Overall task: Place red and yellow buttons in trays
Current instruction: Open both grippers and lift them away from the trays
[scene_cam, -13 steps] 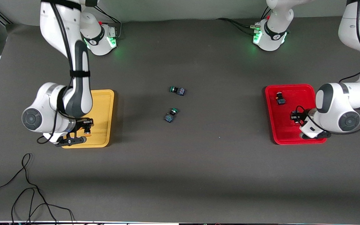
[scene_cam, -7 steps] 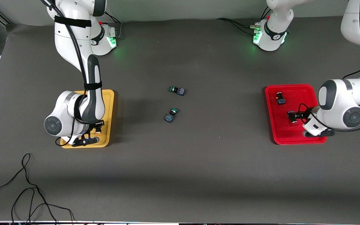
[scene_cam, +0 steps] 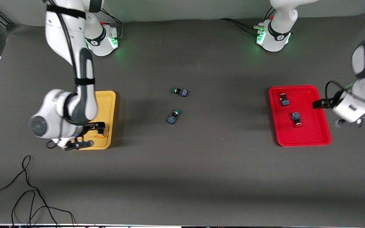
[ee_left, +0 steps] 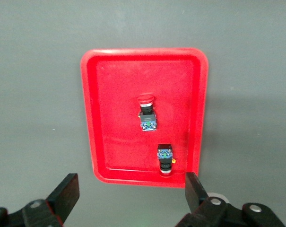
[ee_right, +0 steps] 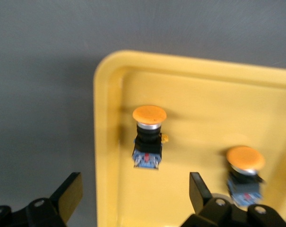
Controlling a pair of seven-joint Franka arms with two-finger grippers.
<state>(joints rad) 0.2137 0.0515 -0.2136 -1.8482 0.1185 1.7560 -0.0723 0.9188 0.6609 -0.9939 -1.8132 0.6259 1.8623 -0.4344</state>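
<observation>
Both arms have lifted away. Left gripper (ee_left: 128, 201), jaws spread and empty, hangs over the red tray's (scene_cam: 320, 133) edge; two red buttons (scene_cam: 296, 118) lie inside. Right gripper (ee_right: 133, 201), likewise spread, hovers over the yellow tray (scene_cam: 109, 101) holding two yellow buttons (ee_right: 148, 137).

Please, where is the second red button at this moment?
In the front view, it lies in the red tray, nearer to the camera than the other red button; this red button is free of any claw.
</observation>
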